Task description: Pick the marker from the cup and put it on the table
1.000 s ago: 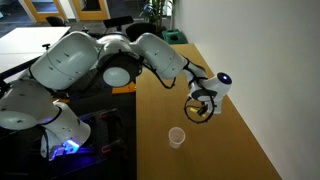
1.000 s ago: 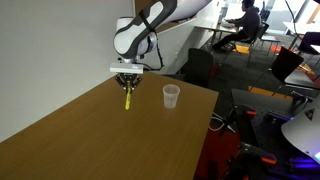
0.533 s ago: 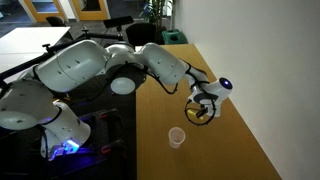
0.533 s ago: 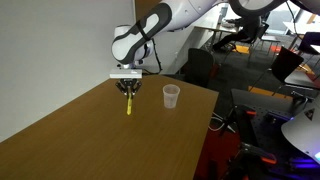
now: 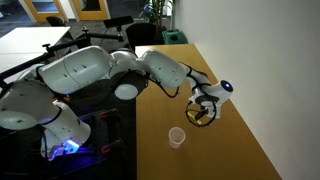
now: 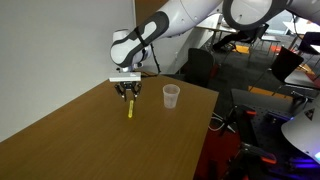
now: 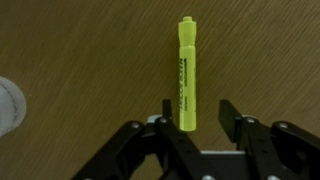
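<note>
The yellow marker (image 7: 186, 75) lies on the tan wooden table (image 7: 80, 50), pointing away from the wrist camera. My gripper (image 7: 197, 105) is open just above it. The marker's near end sits between the fingers, close to the left one, with a clear gap to the right one. In both exterior views the gripper (image 6: 126, 90) (image 5: 205, 110) hangs low over the table, and the marker (image 6: 128, 106) shows right below it. The small whitish cup (image 6: 171, 96) (image 5: 176, 137) stands upright and empty a short way off. Its rim shows at the left edge of the wrist view (image 7: 8, 105).
A pale wall (image 6: 50, 50) runs along one long side of the table. On the other side the dark table edge (image 5: 136, 130) drops to the floor. Office chairs (image 6: 200, 65) and a seated person (image 6: 243, 18) are beyond the far end.
The gripper has come down a little closer to the table, with the marker under it. The arm's elbow has swung slightly. The cup has not moved.
</note>
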Action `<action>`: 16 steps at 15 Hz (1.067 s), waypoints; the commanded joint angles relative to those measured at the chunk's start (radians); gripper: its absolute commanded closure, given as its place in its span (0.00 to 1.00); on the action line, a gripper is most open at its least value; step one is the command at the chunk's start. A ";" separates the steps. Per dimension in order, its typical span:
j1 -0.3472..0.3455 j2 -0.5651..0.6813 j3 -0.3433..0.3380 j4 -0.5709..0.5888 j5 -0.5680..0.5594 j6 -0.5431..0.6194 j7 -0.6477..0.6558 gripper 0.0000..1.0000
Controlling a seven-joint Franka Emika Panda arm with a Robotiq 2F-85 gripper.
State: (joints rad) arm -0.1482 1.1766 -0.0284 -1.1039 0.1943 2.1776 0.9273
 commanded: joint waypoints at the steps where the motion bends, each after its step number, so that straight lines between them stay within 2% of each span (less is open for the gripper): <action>1: 0.036 -0.022 -0.041 0.006 0.011 -0.040 0.041 0.17; 3: 0.056 -0.080 -0.046 -0.067 -0.017 -0.012 0.084 0.02; 4: 0.074 -0.098 -0.060 -0.091 -0.021 0.001 0.116 0.00; 8: 0.163 -0.230 -0.112 -0.265 -0.049 0.073 0.217 0.00; 12: 0.252 -0.360 -0.163 -0.428 -0.100 0.081 0.321 0.00; 16: 0.307 -0.492 -0.188 -0.605 -0.173 0.080 0.404 0.00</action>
State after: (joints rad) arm 0.1165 0.8267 -0.1917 -1.5147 0.0695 2.2270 1.2683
